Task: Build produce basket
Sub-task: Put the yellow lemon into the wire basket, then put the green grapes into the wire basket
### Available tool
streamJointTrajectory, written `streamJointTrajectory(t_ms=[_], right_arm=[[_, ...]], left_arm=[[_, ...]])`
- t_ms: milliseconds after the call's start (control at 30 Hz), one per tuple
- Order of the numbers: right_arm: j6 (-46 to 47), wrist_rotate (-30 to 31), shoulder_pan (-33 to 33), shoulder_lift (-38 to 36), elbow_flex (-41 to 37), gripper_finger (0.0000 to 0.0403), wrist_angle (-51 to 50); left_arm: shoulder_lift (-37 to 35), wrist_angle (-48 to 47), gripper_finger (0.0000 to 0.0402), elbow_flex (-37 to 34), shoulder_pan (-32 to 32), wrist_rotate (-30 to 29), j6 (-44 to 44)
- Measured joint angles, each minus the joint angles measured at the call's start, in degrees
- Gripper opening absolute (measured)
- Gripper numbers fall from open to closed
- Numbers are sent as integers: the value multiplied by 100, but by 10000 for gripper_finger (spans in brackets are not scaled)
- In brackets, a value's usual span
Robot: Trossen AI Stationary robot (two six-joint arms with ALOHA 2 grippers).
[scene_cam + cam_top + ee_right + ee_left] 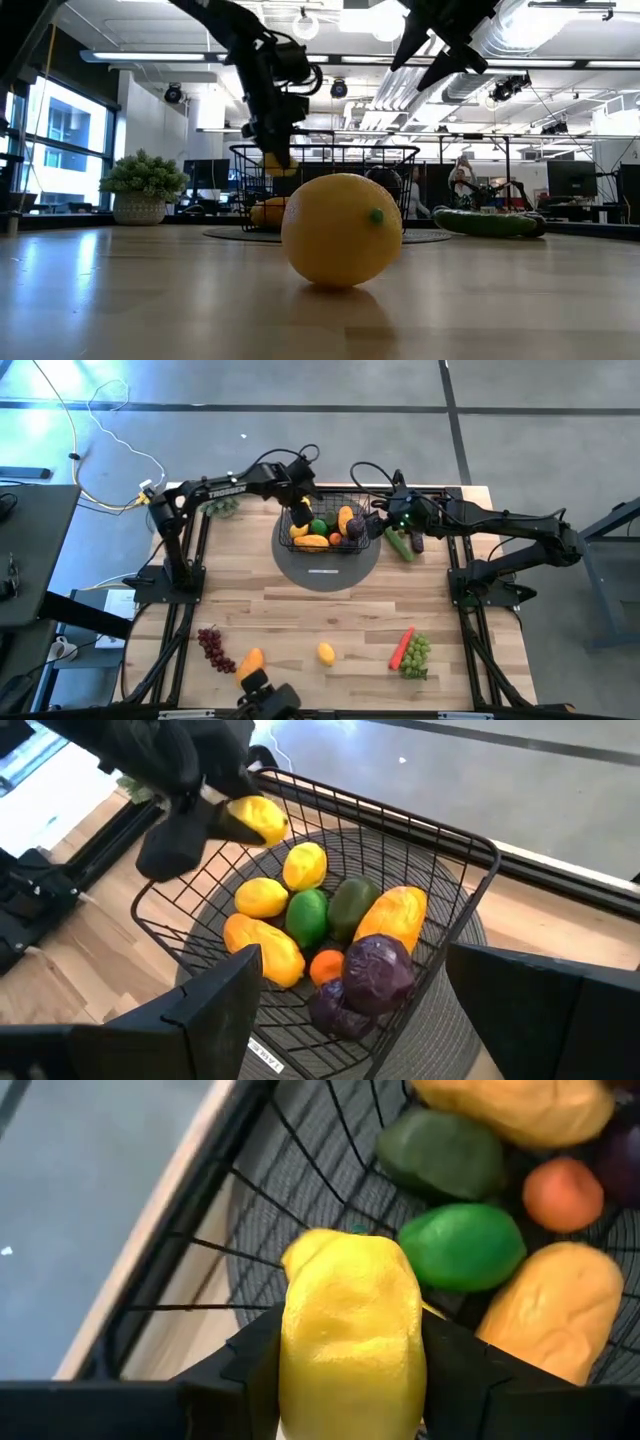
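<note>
Here the left claw [350, 1370] grips a yellow lemon [350, 1335] over the basket [440, 935]; the right claw [350, 1010] hangs open.

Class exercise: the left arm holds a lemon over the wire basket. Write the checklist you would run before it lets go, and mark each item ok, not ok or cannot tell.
1. Left gripper shut on the lemon: ok.
2. Lemon above the basket, inside its rim: ok.
3. Room left among the produce below: ok, a gap shows near the lime.
4. Right gripper open and clear of the drop spot: ok.
5. Basket sits on the grey disc: ok.
6. Drop height safe: cannot tell.
</note>
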Motion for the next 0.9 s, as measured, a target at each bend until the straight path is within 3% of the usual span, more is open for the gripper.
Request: streamJointTrajectory(t_ms=[267, 600, 900], right_arm=[[136, -4, 1, 1, 0, 298, -121], [136, -20, 1, 1, 0, 298, -163], [76, -132, 442, 1, 0, 298, 123]], left_arm=[[181, -89, 173, -3, -115, -6, 2], [224, -92, 248, -4, -345, -428, 11], [222, -478, 254, 301, -290, -474, 105]])
